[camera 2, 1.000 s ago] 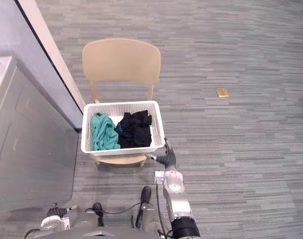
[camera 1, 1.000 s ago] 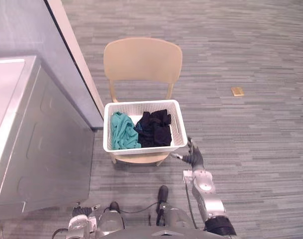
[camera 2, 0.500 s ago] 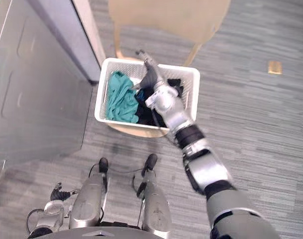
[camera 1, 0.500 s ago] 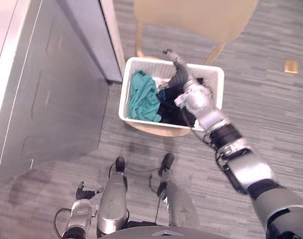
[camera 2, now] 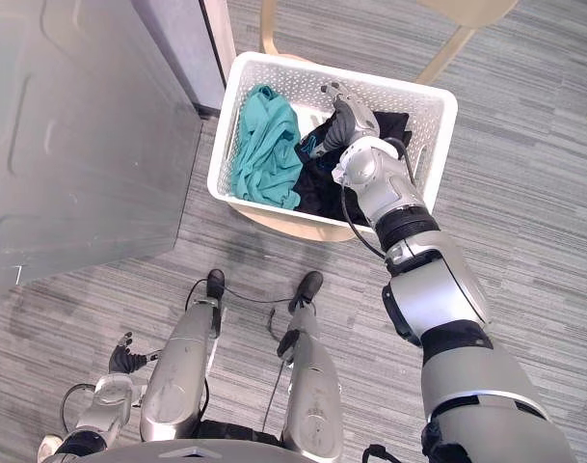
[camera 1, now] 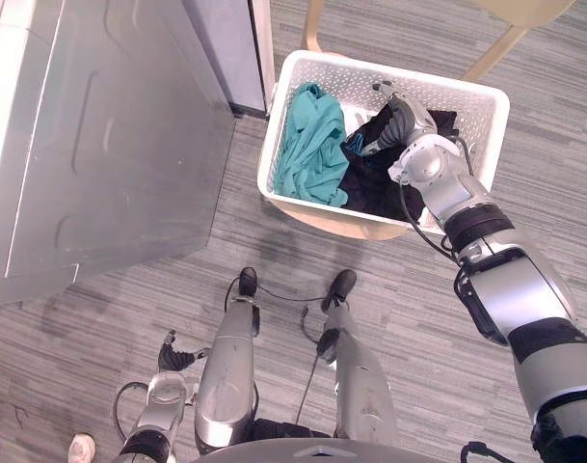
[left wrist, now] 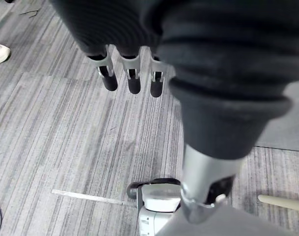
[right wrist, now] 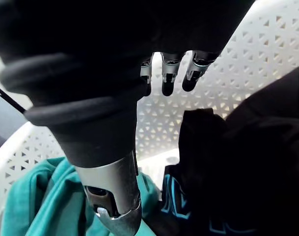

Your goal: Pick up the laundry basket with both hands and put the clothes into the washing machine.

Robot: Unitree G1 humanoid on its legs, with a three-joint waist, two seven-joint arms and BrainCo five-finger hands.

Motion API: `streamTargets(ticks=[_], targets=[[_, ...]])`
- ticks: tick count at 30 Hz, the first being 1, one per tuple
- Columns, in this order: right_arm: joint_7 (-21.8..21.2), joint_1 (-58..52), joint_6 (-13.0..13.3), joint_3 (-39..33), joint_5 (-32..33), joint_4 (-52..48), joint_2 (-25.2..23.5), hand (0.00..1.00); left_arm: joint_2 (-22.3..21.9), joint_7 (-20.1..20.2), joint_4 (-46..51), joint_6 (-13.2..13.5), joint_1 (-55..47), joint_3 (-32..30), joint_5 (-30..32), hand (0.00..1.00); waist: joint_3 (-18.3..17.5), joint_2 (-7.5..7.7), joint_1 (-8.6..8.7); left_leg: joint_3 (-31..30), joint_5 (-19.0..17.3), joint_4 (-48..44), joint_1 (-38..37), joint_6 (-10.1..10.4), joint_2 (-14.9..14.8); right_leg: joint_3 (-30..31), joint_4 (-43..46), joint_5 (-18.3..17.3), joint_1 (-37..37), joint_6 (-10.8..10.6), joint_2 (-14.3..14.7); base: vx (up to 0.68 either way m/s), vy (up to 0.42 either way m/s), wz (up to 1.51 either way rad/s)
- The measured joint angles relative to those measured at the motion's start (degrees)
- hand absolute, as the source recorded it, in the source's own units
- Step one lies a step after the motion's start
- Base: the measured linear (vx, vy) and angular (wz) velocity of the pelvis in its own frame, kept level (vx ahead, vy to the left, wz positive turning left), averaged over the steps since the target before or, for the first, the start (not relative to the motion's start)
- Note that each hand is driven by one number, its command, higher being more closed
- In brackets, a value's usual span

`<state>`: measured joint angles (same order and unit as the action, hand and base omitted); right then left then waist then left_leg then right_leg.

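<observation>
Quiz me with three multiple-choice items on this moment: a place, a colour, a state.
1. The right hand is: A hanging by the robot's side; B above the black clothes in the laundry basket; C gripping the basket's rim.
2. The garment nearest the washing machine is: A teal; B red; C white.
3. The left hand is: A shut on the rim; B shut on cloth; C open, holding nothing.
Answers: B, its fingers hover over black cloth; A, it lies on that side; C, straight fingers over bare floor.

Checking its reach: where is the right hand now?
In the left eye view, the right hand is over the black clothes inside the white basket, right of the teal garment.
</observation>
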<state>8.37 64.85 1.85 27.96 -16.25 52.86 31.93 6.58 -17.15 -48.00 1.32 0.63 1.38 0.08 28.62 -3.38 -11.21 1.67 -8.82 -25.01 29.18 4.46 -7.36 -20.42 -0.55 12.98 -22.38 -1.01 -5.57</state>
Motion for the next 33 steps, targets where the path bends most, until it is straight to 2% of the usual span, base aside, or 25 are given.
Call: streamTargets(ticks=[2, 13, 22, 29, 33], targets=[[0.04, -0.08, -0.67, -0.02, -0.05, -0.01, -0.51, 0.0, -0.16, -0.17, -0.28, -0.04, 0.0, -0.01, -0.01, 0.0, 0.07, -0.14, -0.19, 0.02, 0.0, -0.08, 0.11, 0.0, -0.04, 0.03, -0.01, 0.03, -0.1, 0.02, 0.03, -0.02, 0.038, -0.01], [0.44, -0.11, -0.87, 0.0, -2.08, -0.18, -4.54, 0.0, -0.94, -1.77, -0.52, -0.18, 1.99, -0.06, -1.31, 0.0, 0.08, -0.12, -1.4, -0.38, -0.17, -1.56, 2.3, -0.06, -0.15, -0.34, -0.33, 0.54, -1.42, 0.06, 0.18, -0.01, 0.045, 0.0], [0.54, 1.09, -1.1, 0.04, -2.03, -0.16, -6.65, 0.0, -1.02, -2.61, -0.49, -0.13, 2.32, -0.12, -2.53, 0.0, 0.15, -0.01, -2.12, -2.88, -1.02, -4.14, 5.85, -0.01, -0.62, -2.08, -1.86, 1.45, -1.72, -0.07, 1.05, -0.03, 0.047, 0.06], [1.19, 3.8, -2.12, -0.05, -1.95, 0.04, -6.82, 0.0, -1.02, -3.0, -0.52, -0.12, 2.65, -0.27, -4.08, 0.0, 0.42, 0.46, -3.01, -5.01, -0.98, -5.06, 9.18, 0.09, -0.64, -3.67, -2.74, 1.7, -2.96, -0.35, 1.67, -0.01, 0.055, 0.11], [2.94, 5.61, -2.23, -1.0, -1.93, 0.61, -6.95, 0.0, -1.6, -3.83, -0.68, -0.05, 3.15, -0.24, -5.07, 0.0, 0.55, 0.72, -3.66, -6.44, -0.94, -6.09, 12.34, 0.15, -0.61, -4.09, -2.74, 1.86, -4.94, -0.55, 1.88, -0.02, 0.047, 0.05]])
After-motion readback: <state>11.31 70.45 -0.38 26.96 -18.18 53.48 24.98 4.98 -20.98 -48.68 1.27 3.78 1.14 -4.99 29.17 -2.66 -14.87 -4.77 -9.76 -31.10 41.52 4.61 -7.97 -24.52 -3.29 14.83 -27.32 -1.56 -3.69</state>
